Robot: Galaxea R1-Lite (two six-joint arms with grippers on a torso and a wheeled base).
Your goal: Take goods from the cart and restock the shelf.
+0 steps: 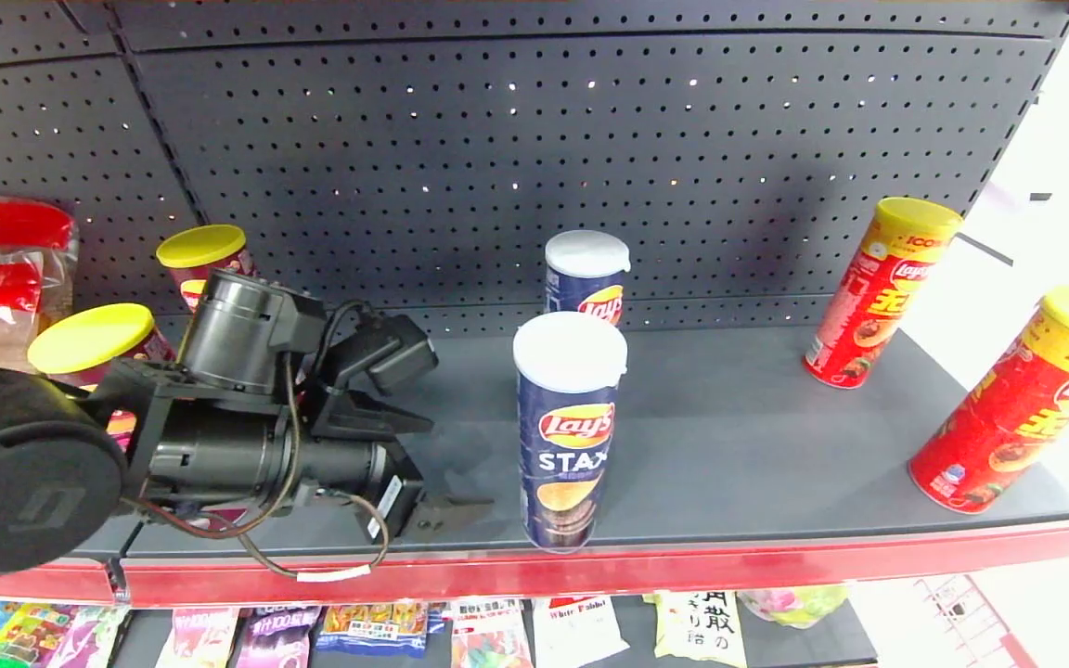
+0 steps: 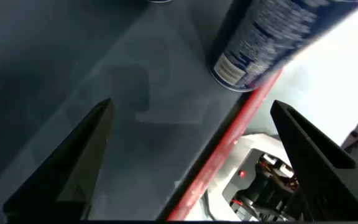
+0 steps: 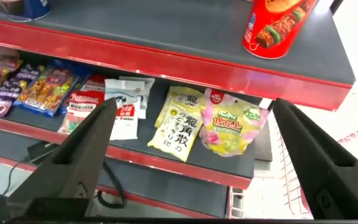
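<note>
Your left gripper (image 1: 437, 464), jaws apart and empty, sits left of centre beside the blue can (image 1: 567, 431) standing at the shelf (image 1: 729, 445) front edge, mid-frame; draw it back level, clear of the can, while your right gripper (image 3: 191, 155) has its jaws apart too

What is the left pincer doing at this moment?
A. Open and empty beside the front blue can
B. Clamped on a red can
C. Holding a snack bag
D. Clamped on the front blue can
A: the left pincer is spread wide with nothing in it, clear of the front blue can, which stands upright near the front edge of the shelf.
</note>
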